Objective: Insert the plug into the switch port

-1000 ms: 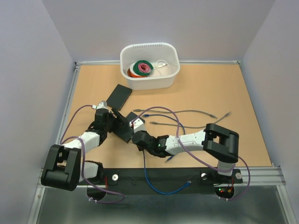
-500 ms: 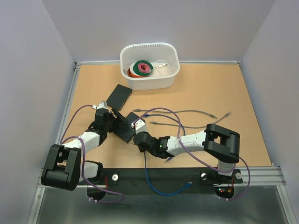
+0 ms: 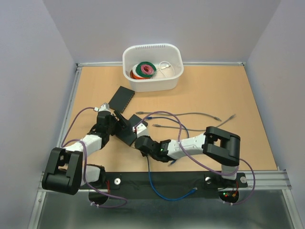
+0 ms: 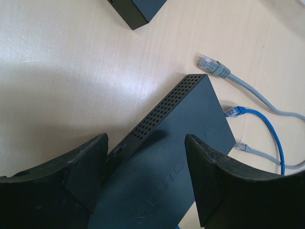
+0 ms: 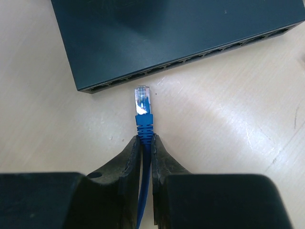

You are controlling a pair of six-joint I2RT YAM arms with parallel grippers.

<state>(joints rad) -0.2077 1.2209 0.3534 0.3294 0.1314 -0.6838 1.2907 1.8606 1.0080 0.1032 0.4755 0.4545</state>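
Two of three steps look done. The left pincer [image 4: 145,143] is open wide across the black switch [image 4: 181,143], bracing it over the table [image 4: 71,71]. The right pincer [image 5: 145,141] is squeezed together on the blue cable [image 5: 141,210] just behind its plug [image 5: 142,102]. The insertion itself is not yet made. Seen from the right wrist, the clear plug juts straight out ahead of the fingertips, level with the table. Its tip stops just short of the row of ports [image 5: 190,57] along the switch's front edge, apart from it, facing an opening near the row's left end. By the look of it, only a short, straight push forward is left.
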